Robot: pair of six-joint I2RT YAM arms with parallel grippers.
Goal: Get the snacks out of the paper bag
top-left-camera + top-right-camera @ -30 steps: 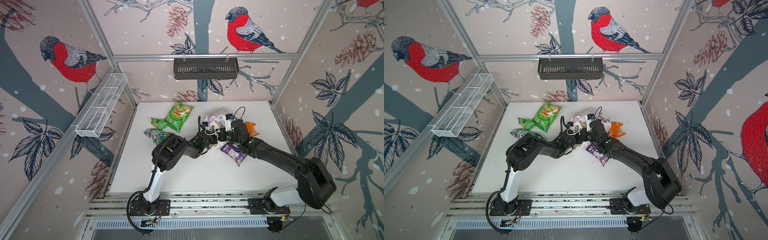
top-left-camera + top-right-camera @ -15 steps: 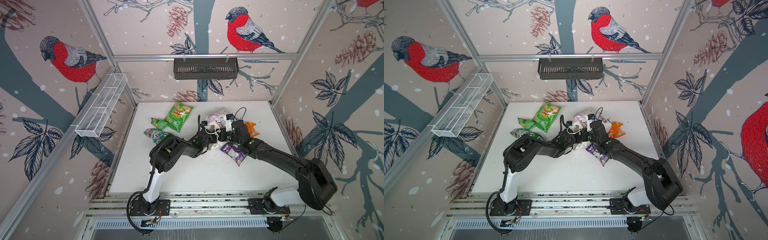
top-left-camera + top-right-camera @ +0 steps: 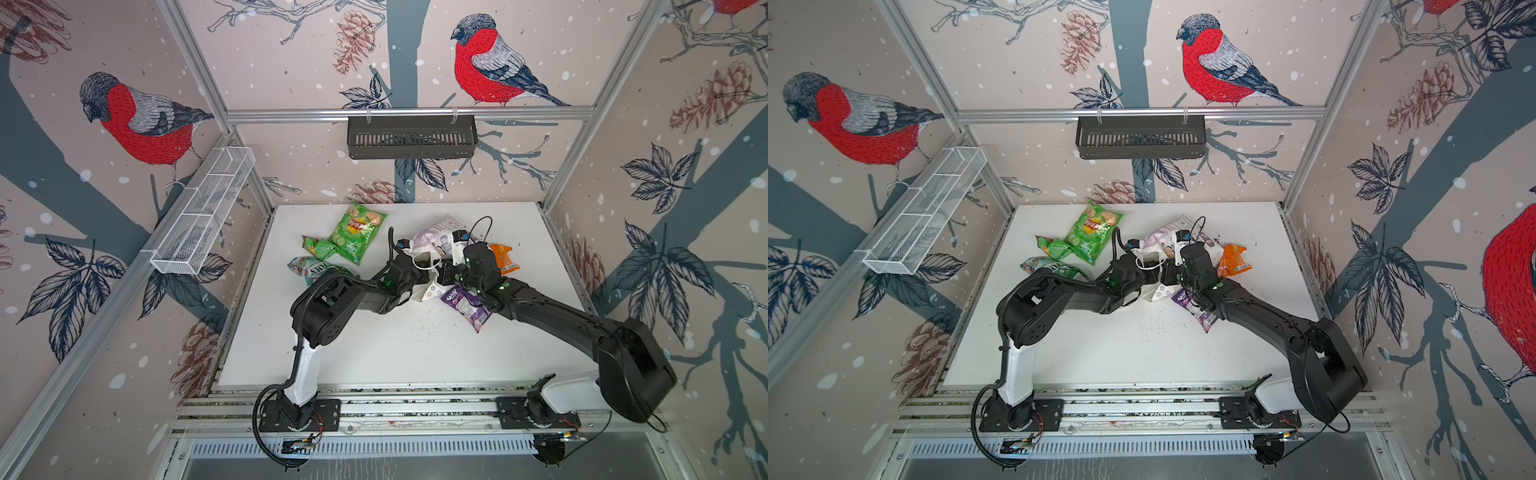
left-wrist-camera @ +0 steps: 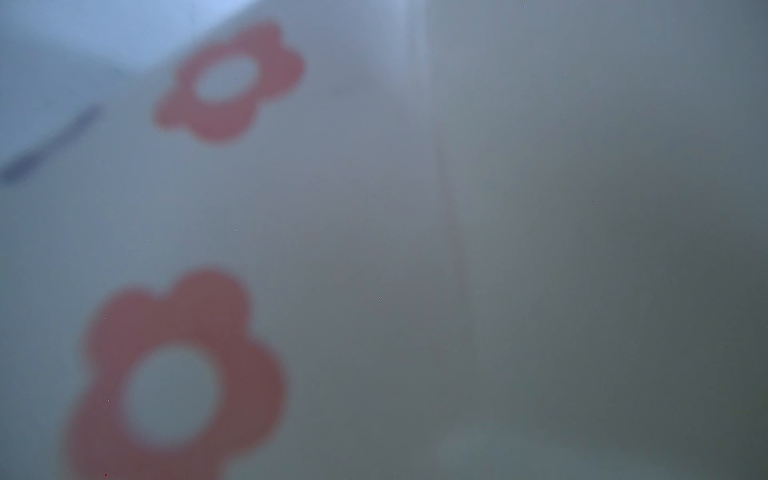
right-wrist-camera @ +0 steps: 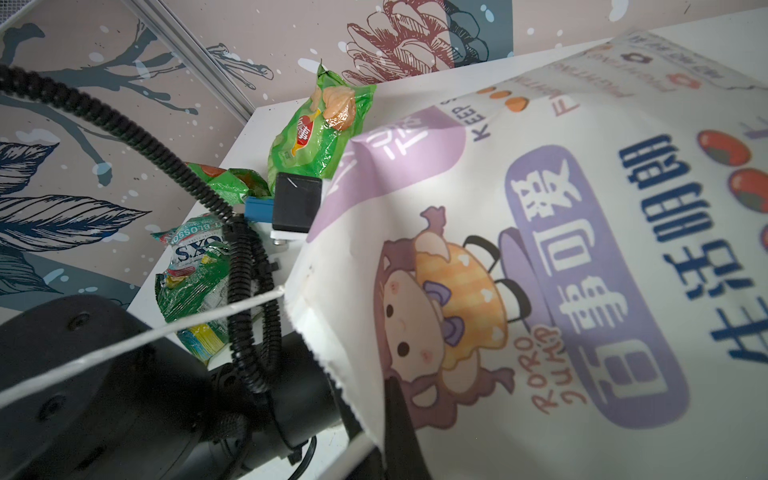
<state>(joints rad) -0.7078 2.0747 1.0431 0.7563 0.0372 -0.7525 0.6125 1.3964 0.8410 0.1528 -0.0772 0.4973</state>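
Bag [image 3: 432,239] gripped on the worktop [image 3: 415,345].
Right jaws clamp its rim; left jaws hidden inside it, state unclear.

Paper bag [image 5: 561,270] printed with a cartoon child, purple panels and Chinese text, its serrated rim pinched by the right gripper [image 5: 390,415]. A white cord handle [image 5: 137,340] crosses the left arm [image 5: 104,395]. Farther left on the table [image 5: 245,137]: green chip bag [image 5: 316,137], small green packet [image 5: 224,183], FOX'S packet [image 5: 191,266].

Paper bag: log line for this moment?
bag lying on table | right tool shut on bag rim | left tool at bag mouth, tips hidden | out: chips, Fox's pack, orange pack, purple pack
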